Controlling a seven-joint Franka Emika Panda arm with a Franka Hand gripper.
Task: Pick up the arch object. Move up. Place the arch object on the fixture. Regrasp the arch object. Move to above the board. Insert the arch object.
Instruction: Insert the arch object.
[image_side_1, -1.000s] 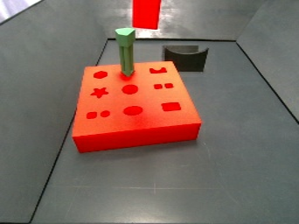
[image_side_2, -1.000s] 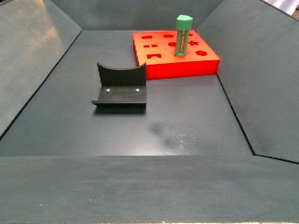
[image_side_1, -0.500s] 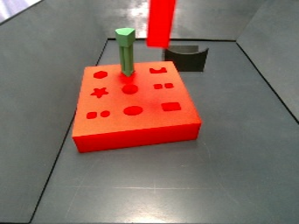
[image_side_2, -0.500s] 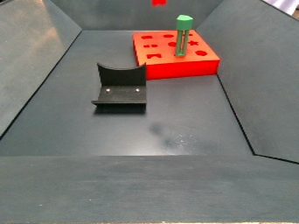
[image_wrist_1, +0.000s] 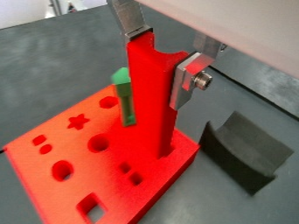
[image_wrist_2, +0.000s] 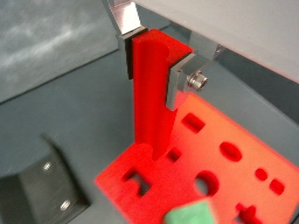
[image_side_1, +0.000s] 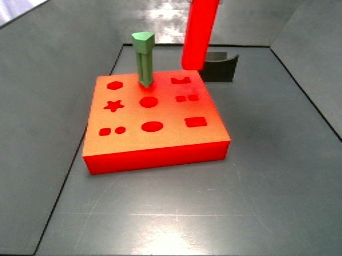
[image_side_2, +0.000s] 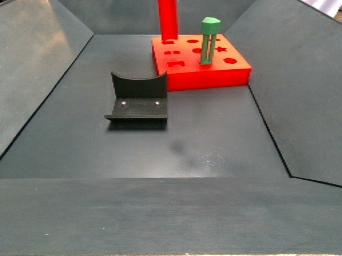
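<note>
Gripper (image_wrist_1: 162, 63) fingers clamp the upper part of the red arch object (image_wrist_1: 152, 105), holding it upright with its lower end still above the board (image_wrist_1: 52, 179) near one edge. In a side view, left to right: the green post (image_side_1: 142, 60), the arch object (image_side_1: 199, 35), then the fixture (image_side_1: 218, 66) behind the board (image_side_1: 147, 135). In another side view the fixture (image_side_2: 138, 99) sits on the floor close to the board (image_side_2: 201, 62).
</note>
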